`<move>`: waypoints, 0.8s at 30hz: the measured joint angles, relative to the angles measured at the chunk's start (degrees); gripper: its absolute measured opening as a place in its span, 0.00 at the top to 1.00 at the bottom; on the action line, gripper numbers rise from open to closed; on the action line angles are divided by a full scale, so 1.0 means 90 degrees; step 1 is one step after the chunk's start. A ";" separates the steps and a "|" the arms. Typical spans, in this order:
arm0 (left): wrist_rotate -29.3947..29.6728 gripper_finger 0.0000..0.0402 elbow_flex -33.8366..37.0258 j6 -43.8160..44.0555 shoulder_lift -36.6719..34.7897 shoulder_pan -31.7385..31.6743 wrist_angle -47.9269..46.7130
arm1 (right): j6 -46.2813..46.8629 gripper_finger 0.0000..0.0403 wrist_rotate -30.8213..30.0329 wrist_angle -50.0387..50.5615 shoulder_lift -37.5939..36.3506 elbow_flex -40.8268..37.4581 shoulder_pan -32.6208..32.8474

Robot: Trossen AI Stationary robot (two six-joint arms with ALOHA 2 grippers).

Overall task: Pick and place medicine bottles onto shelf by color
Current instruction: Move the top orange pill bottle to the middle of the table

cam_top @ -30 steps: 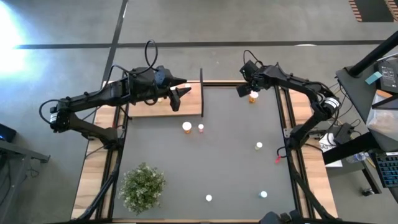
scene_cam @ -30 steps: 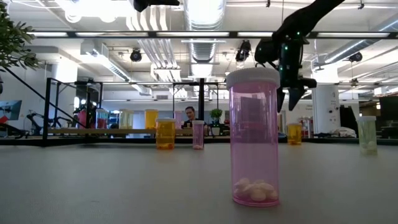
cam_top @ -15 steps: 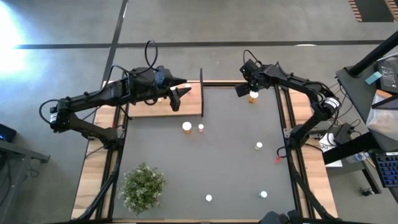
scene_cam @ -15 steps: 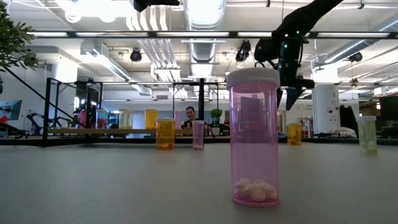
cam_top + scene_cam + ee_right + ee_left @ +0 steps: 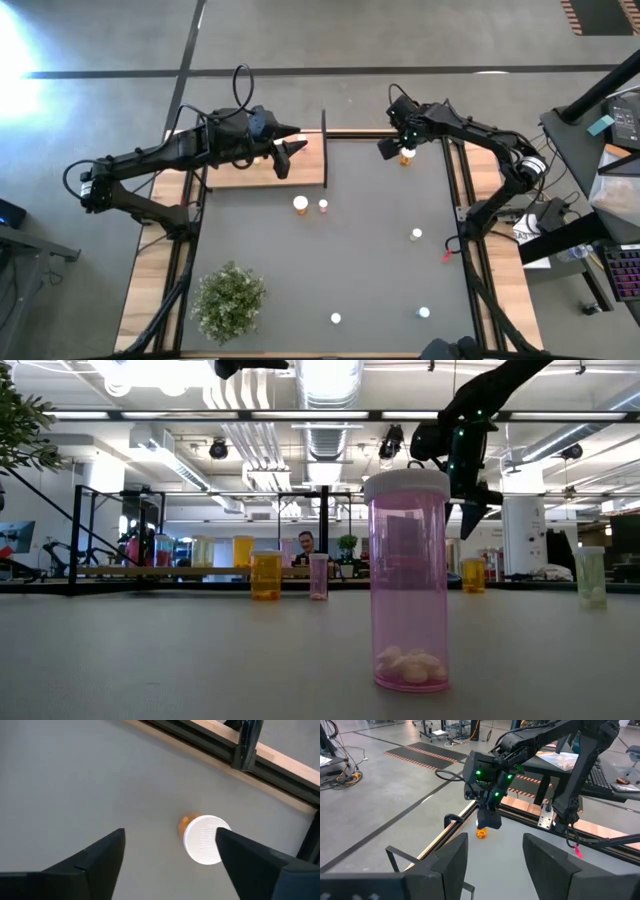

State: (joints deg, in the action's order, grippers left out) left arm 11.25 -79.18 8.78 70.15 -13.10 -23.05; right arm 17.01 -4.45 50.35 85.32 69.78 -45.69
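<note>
An orange medicine bottle [image 5: 204,839] with a white cap stands on its base on the dark table near the far right corner [image 5: 407,155]. My right gripper [image 5: 170,835] hangs open just above it, pointing steeply down. The cap shows between the fingers, close to one of them, and nothing touches it. My left gripper [image 5: 495,840] waits open and holds nothing, raised over the light-wood shelf [image 5: 255,175] at the far left. Another orange bottle [image 5: 300,204] and a pink one [image 5: 323,206] stand mid-table.
More bottles stand at the right [image 5: 416,235] and near the front edge [image 5: 335,319] [image 5: 423,313]; a pink one [image 5: 407,580] is close to the low camera. A green plant [image 5: 230,298] is at the front left. A black rail [image 5: 250,742] runs behind the orange bottle.
My right gripper has turned a little at the wrist while staying in place above the orange bottle. The bottle has not moved.
</note>
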 joint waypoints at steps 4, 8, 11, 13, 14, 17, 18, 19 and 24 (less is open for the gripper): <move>0.0000 0.57 0.0000 0.0000 0.0000 0.0000 -0.0027 | -0.0038 0.17 0.0017 0.0001 0.0000 0.0000 0.0005; 0.0000 0.57 0.0005 0.0000 -0.0001 0.0000 -0.0040 | 0.0065 0.14 0.0021 0.0008 0.0001 0.0000 0.0005; 0.0000 0.57 0.0005 -0.0008 -0.0002 -0.0001 -0.0039 | 0.0148 0.14 -0.0033 -0.0007 0.0003 0.0000 0.0005; 0.0000 0.57 0.0005 -0.0012 -0.0002 0.0000 -0.0038 | 0.0426 0.14 -0.0360 -0.0063 0.0022 0.0000 0.0007; 0.0000 0.57 0.0005 -0.0012 -0.0001 -0.0001 -0.0037 | 0.0533 0.14 -0.0575 -0.0056 0.0026 0.0000 0.0023; 0.0000 0.57 0.0007 -0.0015 -0.0002 0.0000 -0.0036 | 0.0611 0.15 -0.1011 -0.0011 0.0032 -0.0005 0.0022; 0.0000 0.57 0.0007 -0.0015 -0.0002 -0.0001 -0.0036 | 0.0601 0.16 -0.1007 0.0052 0.0032 -0.0007 0.0017; 0.0000 0.57 0.0007 -0.0015 -0.0001 -0.0001 -0.0036 | 0.0553 0.16 -0.1007 0.0092 0.0032 -0.0023 0.0017; 0.0000 0.57 0.0010 -0.0016 -0.0001 0.0000 -0.0034 | 0.0293 0.15 -0.0875 0.0059 0.0045 -0.0182 0.0019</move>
State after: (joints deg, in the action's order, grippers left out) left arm 11.25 -79.09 8.63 70.14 -13.10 -23.35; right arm 19.64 -12.33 50.88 85.72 68.14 -45.52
